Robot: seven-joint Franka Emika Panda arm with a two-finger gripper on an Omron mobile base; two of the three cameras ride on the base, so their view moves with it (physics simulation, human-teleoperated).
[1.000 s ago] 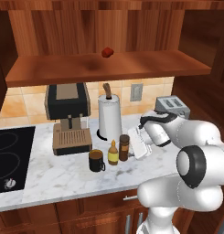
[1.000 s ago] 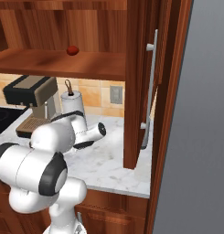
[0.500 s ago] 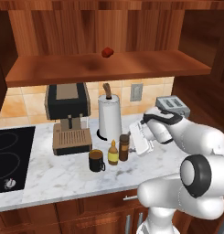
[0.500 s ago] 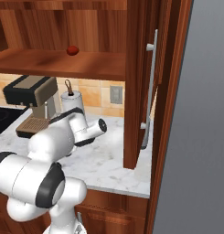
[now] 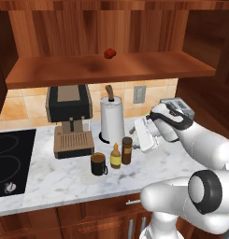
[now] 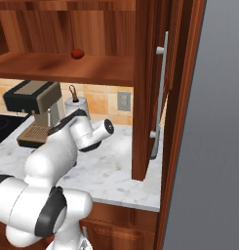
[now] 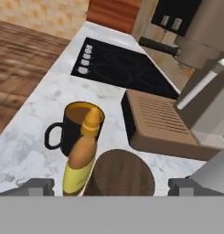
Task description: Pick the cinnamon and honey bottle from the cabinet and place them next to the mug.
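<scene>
The dark mug stands on the marble counter, with the honey bottle just right of it and the cinnamon right of that, all upright. My gripper hovers open just right of and slightly above the cinnamon, holding nothing. In the hand view the cinnamon's dark cap lies between the gripper's spread tips, with the honey bottle and the mug beyond. The cabinet hangs open above.
A small red lump sits on the cabinet shelf. Behind the mug stand a coffee machine, a paper towel roll and a toaster. A black cooktop lies left. The open cabinet door juts out at the right.
The hand has edged slightly away from the cinnamon and the arm's elbow has shifted. The jars and the mug have not moved.
</scene>
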